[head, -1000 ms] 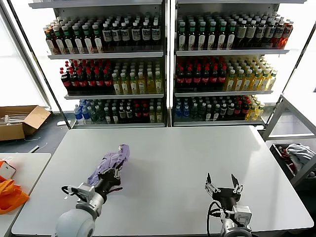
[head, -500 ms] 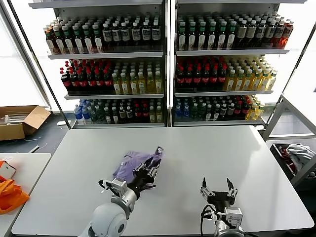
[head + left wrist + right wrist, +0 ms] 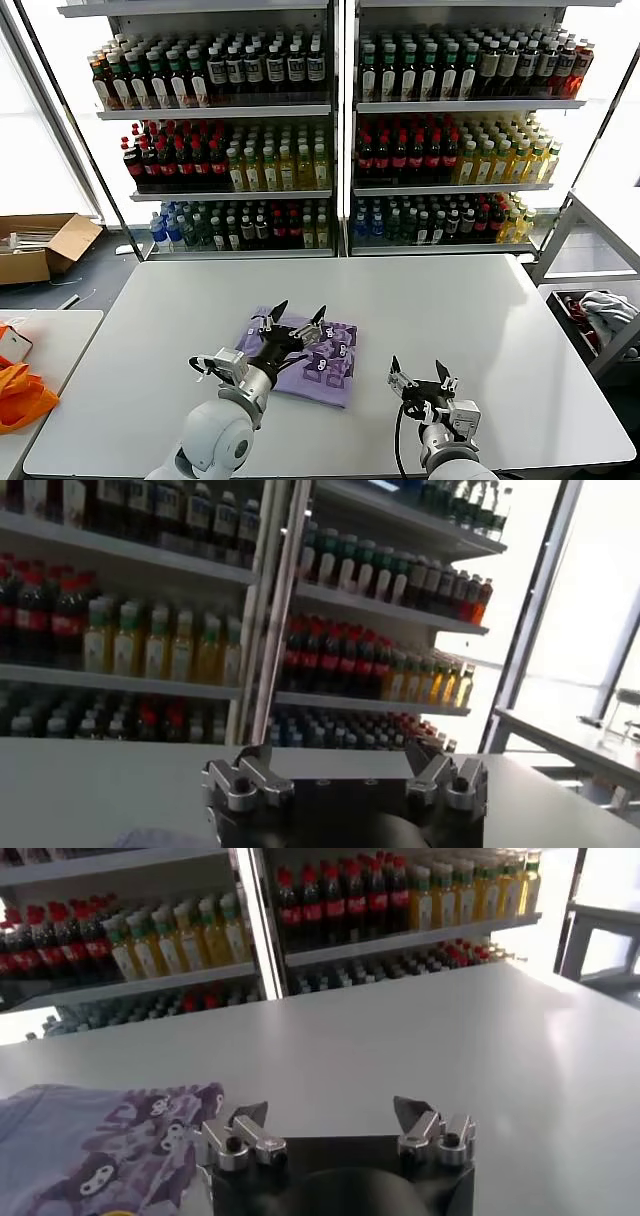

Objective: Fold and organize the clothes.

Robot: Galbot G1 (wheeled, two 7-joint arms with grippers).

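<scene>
Item: lavender T-shirt (image 3: 312, 356), folded, print side up, lying on the white table (image 3: 500, 320) at its near middle. We note the left gripper (image 3: 297, 318) over it, jaws spread, holding nothing. Right gripper (image 3: 418, 372) just beside, likewise spread and empty.

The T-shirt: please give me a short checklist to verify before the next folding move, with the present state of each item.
1. T-shirt lies on the table, not hanging from a claw: ok.
2. Left claw open, nothing held: ok.
3. Right claw open and empty, beside the shirt: ok.
4. Printed lettering faces up: ok.
5. Shirt lies flat and neatly squared: ok.
6. Left claw lifted clear of the cloth: ok, it stands directly over the shirt.
</scene>
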